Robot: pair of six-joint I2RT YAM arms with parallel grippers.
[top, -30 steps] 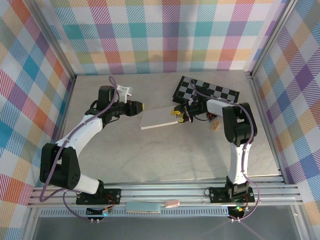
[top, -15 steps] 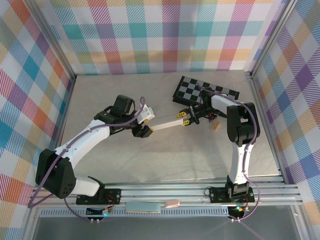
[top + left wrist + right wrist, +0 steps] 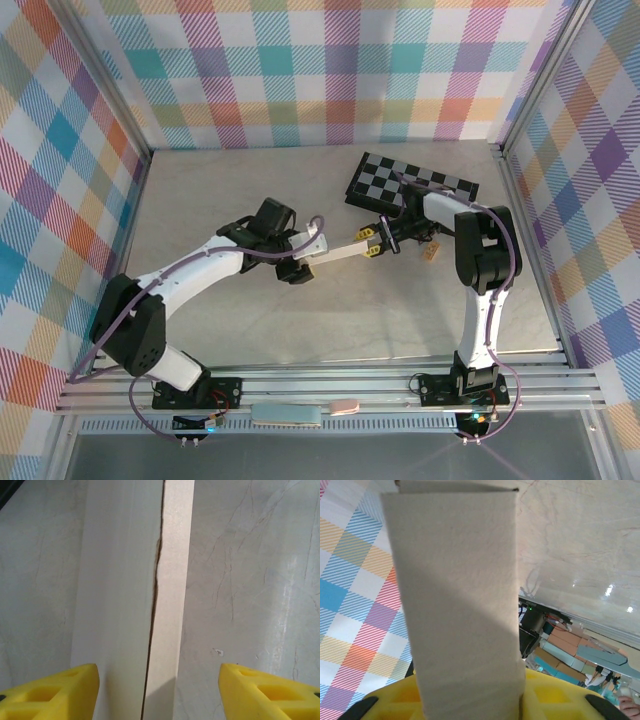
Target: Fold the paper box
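The paper box (image 3: 338,251) is a flat white cardboard piece turned on edge, seen from above as a thin strip between the two arms. My right gripper (image 3: 370,240) is shut on its right end; in the right wrist view the cardboard (image 3: 460,605) rises straight out of the yellow pads (image 3: 545,697). My left gripper (image 3: 305,258) is open at the box's left end. In the left wrist view the box (image 3: 135,600) runs up the middle, showing a dark seam, with the yellow fingers (image 3: 55,692) spread wide on either side of it.
A black-and-grey chequered board (image 3: 410,182) lies behind the right arm. A small tan piece (image 3: 433,250) sits on the table (image 3: 330,320) to the right of the right wrist. Plaid walls (image 3: 320,70) enclose the table on three sides.
The box has been tipped from lying flat to standing on edge. My left arm has swung back and slightly right to the box's left end, its gripper open around it. The right gripper kept its hold.
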